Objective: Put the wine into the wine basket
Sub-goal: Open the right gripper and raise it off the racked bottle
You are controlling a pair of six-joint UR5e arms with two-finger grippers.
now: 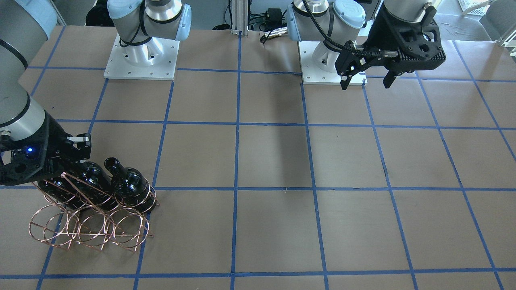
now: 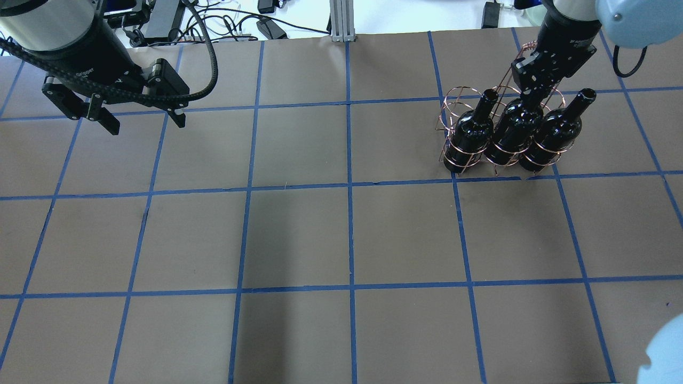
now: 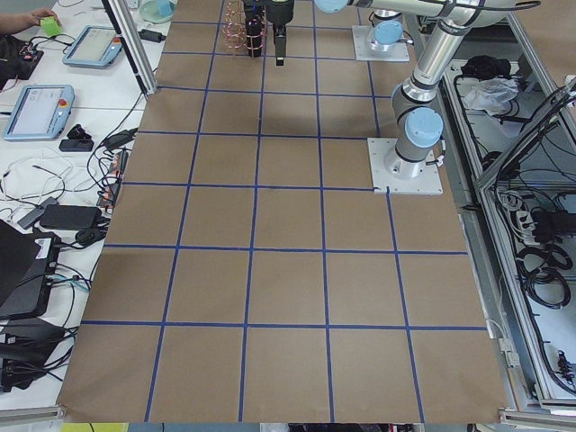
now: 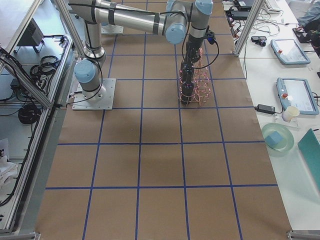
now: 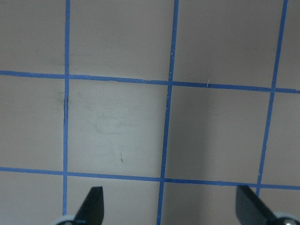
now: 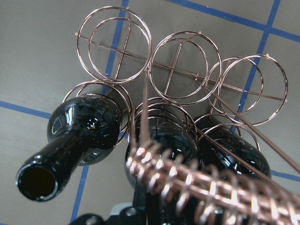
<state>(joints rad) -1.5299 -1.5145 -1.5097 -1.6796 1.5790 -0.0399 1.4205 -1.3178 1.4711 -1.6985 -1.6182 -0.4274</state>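
Right gripper [image 2: 531, 96] is clamped on the wine basket handle, all three bottles [image 2: 555, 133] sitting in the wine basket [image 1: 90, 225]; left gripper [image 2: 146, 125] hangs with fingers spread apart.

I couldn't see fingertips on the right gripper [image 2: 531, 97] behind the middle wine [image 2: 509, 136]; the wine basket handle [image 6: 201, 187] blurred at five o'clock.

Three wine bottles [image 2: 475, 130] [image 2: 513, 130] [image 2: 557, 130] are sitting in one wine basket [image 6: 211, 187], whose ring openings are forming two rows of three. Two grippers are showing: the left gripper [image 2: 147, 125] and the right gripper [image 2: 531, 98]. Two white base plates [image 1: 169, 68] [image 1: 314, 76] are carrying the two arms.
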